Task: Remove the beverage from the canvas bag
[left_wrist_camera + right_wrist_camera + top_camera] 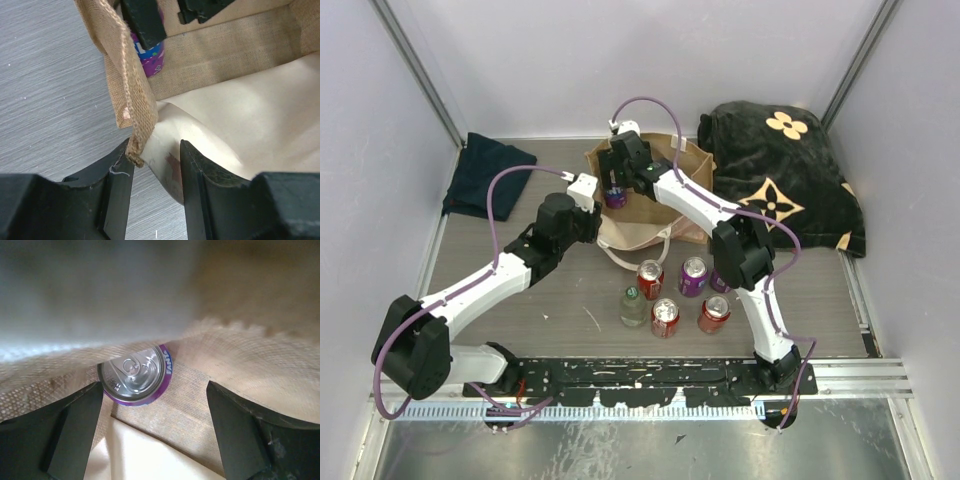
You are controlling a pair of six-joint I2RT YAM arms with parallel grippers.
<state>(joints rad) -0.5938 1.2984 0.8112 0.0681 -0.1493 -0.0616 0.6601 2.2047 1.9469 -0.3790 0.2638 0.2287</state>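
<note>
The tan canvas bag (638, 232) stands open at the middle back of the table. A purple soda can (616, 197) stands upright inside it near the left wall; it also shows in the left wrist view (151, 56) and the right wrist view (135, 375). My right gripper (620, 168) is inside the bag just above the can, open and empty (154, 390), with the can's top beside its left finger. My left gripper (592, 190) is partly open around the bag's left rim; the burlap edge and cream lining sit between its fingers (156, 155).
Three red cans (665, 317), two purple cans (693, 276) and a green bottle (633, 307) stand in front of the bag. A black blanket with tan flowers (780, 170) lies at the back right. A navy folded cloth (485, 175) lies at the back left.
</note>
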